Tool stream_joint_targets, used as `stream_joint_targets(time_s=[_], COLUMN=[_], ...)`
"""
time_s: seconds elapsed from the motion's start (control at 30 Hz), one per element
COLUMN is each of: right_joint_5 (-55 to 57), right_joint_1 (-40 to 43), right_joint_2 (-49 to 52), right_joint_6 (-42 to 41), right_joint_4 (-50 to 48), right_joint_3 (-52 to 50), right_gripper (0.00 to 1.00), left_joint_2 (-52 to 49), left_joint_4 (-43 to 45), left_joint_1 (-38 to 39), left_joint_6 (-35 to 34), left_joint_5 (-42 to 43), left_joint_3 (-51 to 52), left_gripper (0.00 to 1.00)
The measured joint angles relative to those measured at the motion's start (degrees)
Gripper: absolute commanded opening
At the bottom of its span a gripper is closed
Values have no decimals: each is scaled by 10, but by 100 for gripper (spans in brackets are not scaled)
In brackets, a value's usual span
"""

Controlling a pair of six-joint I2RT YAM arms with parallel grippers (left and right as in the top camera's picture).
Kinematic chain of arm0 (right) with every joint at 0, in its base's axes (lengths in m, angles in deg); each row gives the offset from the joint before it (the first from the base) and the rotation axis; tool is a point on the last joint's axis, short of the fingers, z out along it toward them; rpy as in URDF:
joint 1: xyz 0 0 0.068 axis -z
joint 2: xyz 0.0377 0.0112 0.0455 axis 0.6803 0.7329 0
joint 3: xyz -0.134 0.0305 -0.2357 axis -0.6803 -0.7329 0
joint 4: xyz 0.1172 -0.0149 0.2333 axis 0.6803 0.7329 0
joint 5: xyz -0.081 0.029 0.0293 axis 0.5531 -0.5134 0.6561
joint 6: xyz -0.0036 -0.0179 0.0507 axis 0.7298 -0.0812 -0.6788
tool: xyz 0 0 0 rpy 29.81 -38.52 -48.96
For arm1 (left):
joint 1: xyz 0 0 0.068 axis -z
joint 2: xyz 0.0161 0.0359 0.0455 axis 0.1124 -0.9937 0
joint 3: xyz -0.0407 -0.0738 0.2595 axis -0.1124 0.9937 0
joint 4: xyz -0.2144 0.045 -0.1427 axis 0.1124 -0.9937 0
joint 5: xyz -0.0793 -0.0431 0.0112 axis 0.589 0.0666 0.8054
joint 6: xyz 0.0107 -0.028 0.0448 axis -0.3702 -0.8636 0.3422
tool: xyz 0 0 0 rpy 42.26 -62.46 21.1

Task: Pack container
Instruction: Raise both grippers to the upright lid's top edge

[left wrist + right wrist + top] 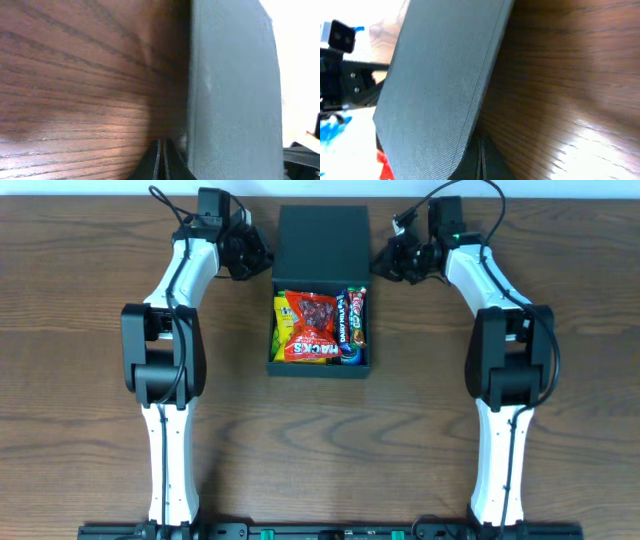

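The container (318, 368) is a dark square box standing open at the table's middle. It holds a red snack packet (312, 328), a yellow packet (281, 320) and a dark chocolate bar (358, 318). Its hinged lid (322, 235) is folded back behind it. My left gripper (262, 262) is shut at the lid's left edge, low by the table. My right gripper (385, 262) is shut at the lid's right edge. In the left wrist view the closed fingertips (163, 146) sit beside the lid (235, 90). In the right wrist view the closed fingertips (481, 147) lie just under the lid's (440, 75) raised edge.
Brown wooden table (90, 380) all around the box. Both arms reach forward from their bases at the near edge, the left arm (165, 350) and the right arm (505, 360) flanking the box. A bit of the red packet (384, 162) shows in the right wrist view.
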Motion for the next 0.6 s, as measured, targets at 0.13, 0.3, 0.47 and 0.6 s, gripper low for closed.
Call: stream_joint_targets(time_s=[0.13,0.3,0.47,0.6], right_joint_5=[-37,-94,-111,-116], right_joint_1=[2,13,17,18], right_joint_2=[1,1,1,-6], right_joint_6=[26,57,82,99], right_joint_4=[-8,-10,-8,-7], right_joint_3=[0,6,25,30], right_gripper=[1,1,1,1], left_joint_2=[0,0,0,8], left_joint_4=[4,4,5,4], left_joint_1=[-8,-16,-18,-18], left_joint_6=[5,21,42,61], left_joint_5=[31,79,103,109], left_joint_3=[-2,-12,-18,-18], left_gripper=[6,6,6,6])
